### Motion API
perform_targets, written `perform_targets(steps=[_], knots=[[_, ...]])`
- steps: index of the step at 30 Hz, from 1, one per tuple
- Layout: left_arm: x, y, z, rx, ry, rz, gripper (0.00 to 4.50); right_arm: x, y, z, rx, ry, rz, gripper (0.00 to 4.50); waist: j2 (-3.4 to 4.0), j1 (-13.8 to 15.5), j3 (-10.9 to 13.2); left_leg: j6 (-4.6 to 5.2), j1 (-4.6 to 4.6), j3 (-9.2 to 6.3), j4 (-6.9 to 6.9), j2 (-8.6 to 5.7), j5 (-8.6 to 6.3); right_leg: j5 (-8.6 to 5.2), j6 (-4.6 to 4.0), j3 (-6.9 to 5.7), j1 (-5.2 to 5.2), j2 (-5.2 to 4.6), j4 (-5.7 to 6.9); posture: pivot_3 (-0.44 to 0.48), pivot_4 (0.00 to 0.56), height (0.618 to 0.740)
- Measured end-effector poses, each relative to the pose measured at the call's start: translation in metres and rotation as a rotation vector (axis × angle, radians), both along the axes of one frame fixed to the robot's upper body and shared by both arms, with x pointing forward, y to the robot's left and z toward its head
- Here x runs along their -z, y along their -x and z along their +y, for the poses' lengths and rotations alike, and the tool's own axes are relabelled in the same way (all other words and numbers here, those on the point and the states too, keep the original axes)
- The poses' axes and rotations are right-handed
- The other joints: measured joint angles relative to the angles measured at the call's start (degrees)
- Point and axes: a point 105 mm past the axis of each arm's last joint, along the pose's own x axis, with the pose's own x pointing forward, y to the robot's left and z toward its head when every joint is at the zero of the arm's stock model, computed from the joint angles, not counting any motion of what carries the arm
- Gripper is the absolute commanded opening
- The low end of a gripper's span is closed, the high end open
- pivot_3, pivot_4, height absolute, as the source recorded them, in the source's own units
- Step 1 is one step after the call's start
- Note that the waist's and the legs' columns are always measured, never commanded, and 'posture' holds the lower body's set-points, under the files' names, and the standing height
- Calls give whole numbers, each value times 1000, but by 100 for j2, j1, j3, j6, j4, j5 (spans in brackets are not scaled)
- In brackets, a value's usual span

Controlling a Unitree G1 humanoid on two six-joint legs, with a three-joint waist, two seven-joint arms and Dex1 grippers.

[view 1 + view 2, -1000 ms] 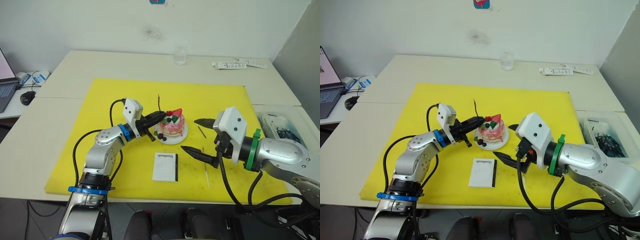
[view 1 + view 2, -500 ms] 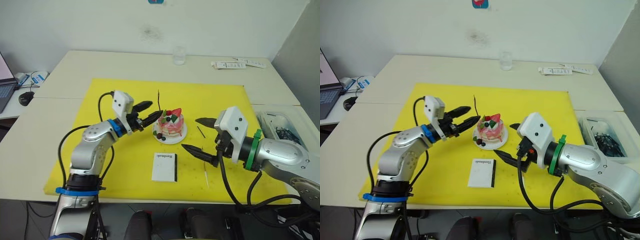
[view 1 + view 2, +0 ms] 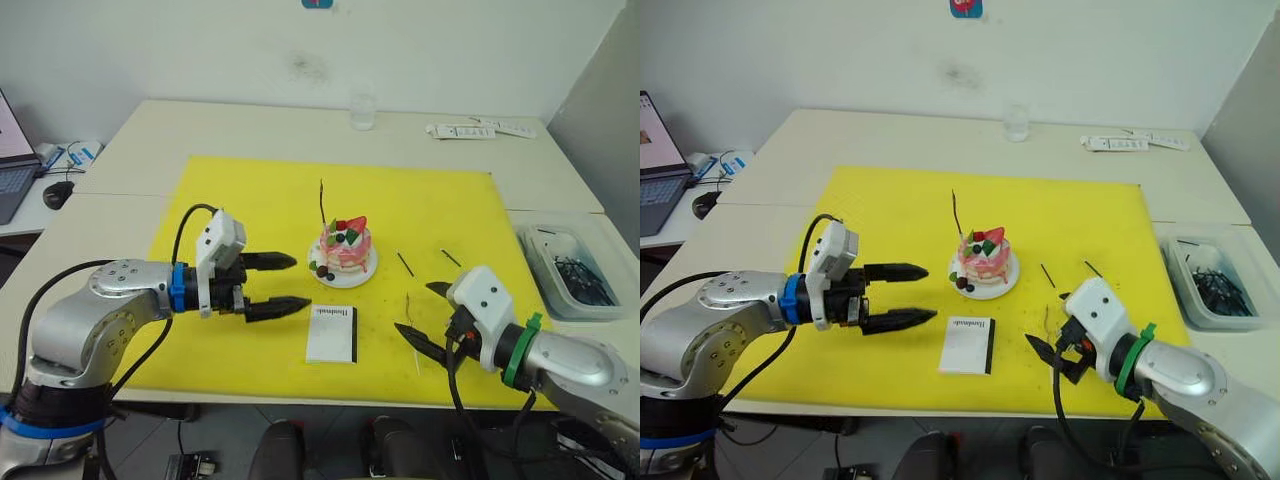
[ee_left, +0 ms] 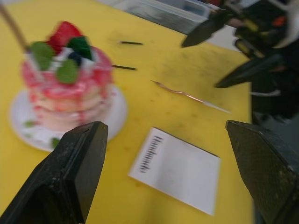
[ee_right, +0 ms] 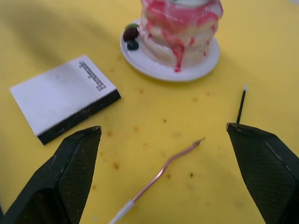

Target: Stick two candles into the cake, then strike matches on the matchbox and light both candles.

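Cake (image 3: 345, 252) on plate, mid yellow mat (image 3: 250, 200); one candle (image 3: 322, 200) upright in it. Second candle (image 5: 156, 176) flat, beside matchbox (image 3: 332, 333). Left pincer (image 3: 280, 285) apart, empty. Right pincer (image 3: 425, 318) apart, over flat candle.

Head pair overlooks table; both wrist cameras closely share the cake (image 4: 65, 88).
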Motion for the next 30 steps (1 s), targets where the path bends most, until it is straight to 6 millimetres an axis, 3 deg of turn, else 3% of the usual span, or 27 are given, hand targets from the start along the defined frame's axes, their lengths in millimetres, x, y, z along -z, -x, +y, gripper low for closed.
perform_targets(steps=[3, 7, 12, 15, 26, 30], knots=[[11, 17, -6, 94, -22, 38, 4461, 25, 12, -3, 45, 13, 82, 4500, 2, 2, 0, 0, 2, -1, 2, 0, 0, 1, -3, 1, 2, -11, 2, 0, 150, 740], [22, 24, -14, 150, -36, 49, 4461, 33, 16, -2, 73, -13, 82, 4500, 1, 2, 0, 0, 2, -6, 3, -1, 0, 2, -5, 0, 3, -9, 1, 0, 150, 740], [16, 23, -25, 182, -12, 17, 4461, 47, 17, -6, 124, -20, 110, 4500, 1, 8, 0, 0, -2, -4, 4, -5, 0, 2, -4, 2, 3, 4, -2, 0, 150, 740], [17, 25, -27, 190, -11, 15, 4500, 50, 19, -3, 133, -38, 112, 3892, 1, 5, 0, 0, -2, -5, 2, -2, 0, 1, -4, 3, 2, 6, -3, 0, 150, 740], [26, 29, -24, 195, -1, 12, 4500, 51, 17, 9, 187, -151, 160, 28, 1, 1, -1, 0, 0, -15, 2, 3, 0, 2, -6, 3, 3, 5, 1, 0, 150, 740], [27, 29, -23, 198, 1, 9, 4500, 40, 8, 11, 216, -248, 173, 28, 2, 2, -1, 1, -1, -15, 2, 2, 0, 2, -6, 4, 3, 6, 1, 0, 150, 740]])
